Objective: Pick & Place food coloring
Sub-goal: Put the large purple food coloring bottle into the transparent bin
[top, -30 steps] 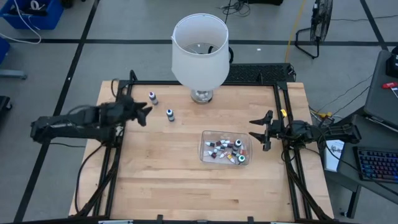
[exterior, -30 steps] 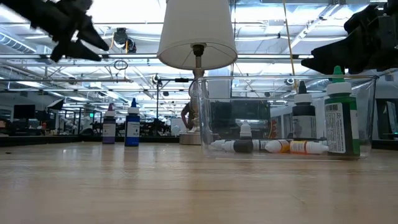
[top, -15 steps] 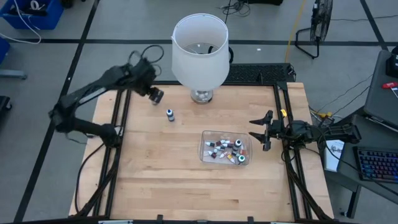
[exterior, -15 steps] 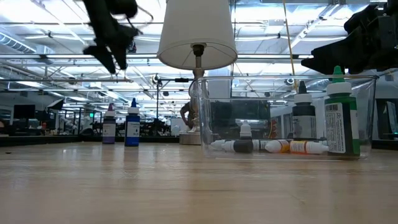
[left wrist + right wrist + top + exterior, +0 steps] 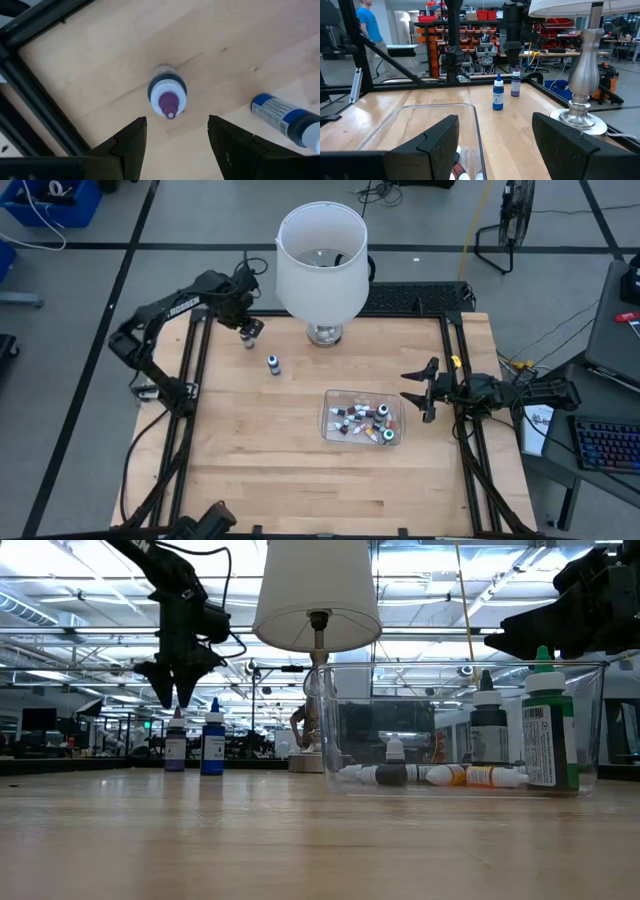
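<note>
Two small dropper bottles stand upright on their bases near the table's far left: a purple one (image 5: 247, 338) (image 5: 175, 745) (image 5: 167, 97) and a blue one (image 5: 273, 364) (image 5: 212, 745) (image 5: 285, 120). Several more lie and stand inside the clear tub (image 5: 364, 418) (image 5: 460, 725). My left gripper (image 5: 247, 326) (image 5: 175, 692) (image 5: 177, 122) is open and points down, just above the purple bottle's cap, touching nothing. My right gripper (image 5: 418, 393) (image 5: 495, 125) waits open at the tub's right side.
A table lamp with a big white shade (image 5: 321, 265) and a metal foot (image 5: 324, 334) stands at the far edge, right of the two bottles. Black frame rails (image 5: 190, 360) run along the table's left and right edges. Bare wood (image 5: 260, 460) fills the near half.
My left arm has swung from beside the table's left edge toward the far edge. Its gripper has tipped from level to pointing down and come down over the purple bottle. The bottles and my right arm have stayed still.
</note>
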